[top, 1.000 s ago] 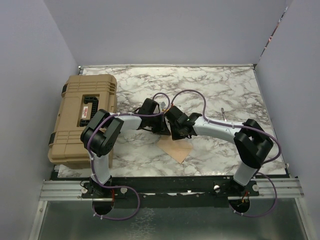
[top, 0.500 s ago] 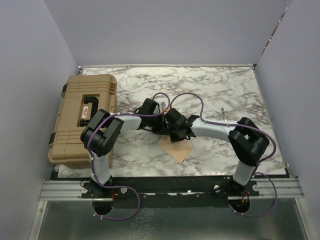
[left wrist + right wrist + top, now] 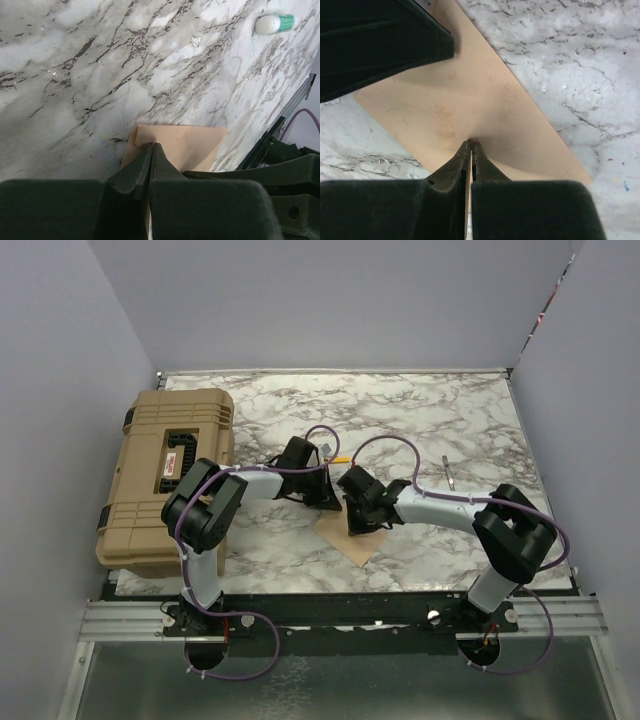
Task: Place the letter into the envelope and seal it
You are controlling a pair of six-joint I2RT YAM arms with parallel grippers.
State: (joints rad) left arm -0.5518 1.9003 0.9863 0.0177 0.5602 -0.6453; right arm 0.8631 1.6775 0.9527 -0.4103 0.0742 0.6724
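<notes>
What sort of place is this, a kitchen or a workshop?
Probably a robot test booth: plain lavender walls box in a marble-patterned table, two robot arms are bolted to a metal rail at its near edge, and a tan hard case sits alongside.

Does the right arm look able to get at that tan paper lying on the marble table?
Probably yes: the right gripper, shut, has its tips on the tan paper; the left gripper sits beside it, not blocking.

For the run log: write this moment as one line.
left claw: shut, tip on tan paper | right claw: shut, tip on same paper | paper: flat on table | sealed: cannot tell
</notes>
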